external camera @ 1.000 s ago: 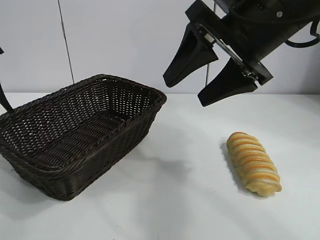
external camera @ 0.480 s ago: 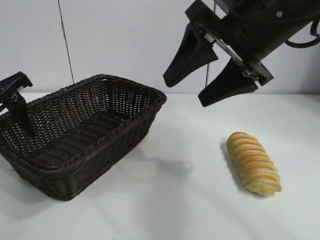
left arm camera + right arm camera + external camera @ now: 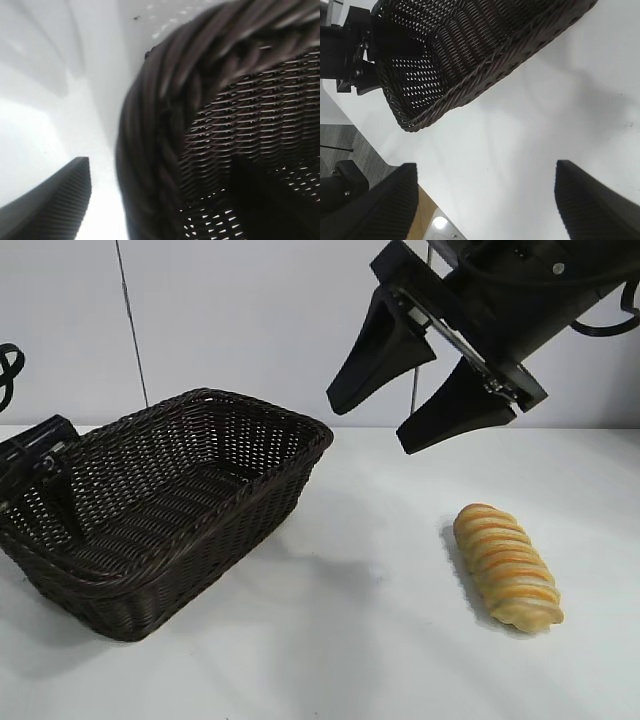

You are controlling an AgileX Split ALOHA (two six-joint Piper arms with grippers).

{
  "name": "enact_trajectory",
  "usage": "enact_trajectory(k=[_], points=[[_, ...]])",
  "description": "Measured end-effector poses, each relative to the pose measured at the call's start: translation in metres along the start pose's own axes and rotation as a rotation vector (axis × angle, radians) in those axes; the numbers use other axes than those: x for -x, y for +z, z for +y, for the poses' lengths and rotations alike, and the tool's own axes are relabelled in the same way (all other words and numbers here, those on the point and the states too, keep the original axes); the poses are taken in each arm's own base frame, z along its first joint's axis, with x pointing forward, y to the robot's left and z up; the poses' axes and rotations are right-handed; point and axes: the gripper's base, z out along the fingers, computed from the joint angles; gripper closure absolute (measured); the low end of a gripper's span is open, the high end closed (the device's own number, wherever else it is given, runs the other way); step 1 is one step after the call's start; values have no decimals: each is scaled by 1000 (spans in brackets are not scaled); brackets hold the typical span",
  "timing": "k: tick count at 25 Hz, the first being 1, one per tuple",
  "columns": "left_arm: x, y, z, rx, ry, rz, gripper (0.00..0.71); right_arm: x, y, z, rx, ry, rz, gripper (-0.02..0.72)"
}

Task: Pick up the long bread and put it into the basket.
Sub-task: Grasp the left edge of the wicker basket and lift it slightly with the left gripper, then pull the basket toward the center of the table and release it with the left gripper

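Now the left tool [image 3: 45, 480], open, has sunk astride the basket [image 3: 230, 430] rim.

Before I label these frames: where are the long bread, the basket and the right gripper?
long bread [image 3: 507, 567]: exterior view, ridged top.
basket [image 3: 268, 412]: exterior view, braided far rim.
right gripper [image 3: 413, 405]: exterior view, between its open fingertips.

Matte black right claw [image 3: 417, 405], tapered wedge fingers, looping black cable
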Motion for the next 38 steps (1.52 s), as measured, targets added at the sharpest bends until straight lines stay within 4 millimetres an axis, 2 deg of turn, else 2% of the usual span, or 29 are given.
enact_trajectory(k=[5, 10, 20, 26, 32, 38], points=[[0, 1, 0, 0, -2, -1, 218, 0, 0, 0, 0, 0, 0, 155], [0, 2, 0, 2, -2, 0, 367, 0, 0, 0, 0, 0, 0, 155], [0, 3, 0, -1, -23, 4, 606, 0, 0, 0, 0, 0, 0, 155], [-1, 1, -2, 11, -23, 33, 609, 0, 0, 0, 0, 0, 0, 155], [1, -7, -12, 17, 22, 71, 609, 0, 0, 0, 1, 1, 0, 155], [3, -34, -20, -24, 74, 50, 609, 0, 0, 0, 1, 1, 0, 155]])
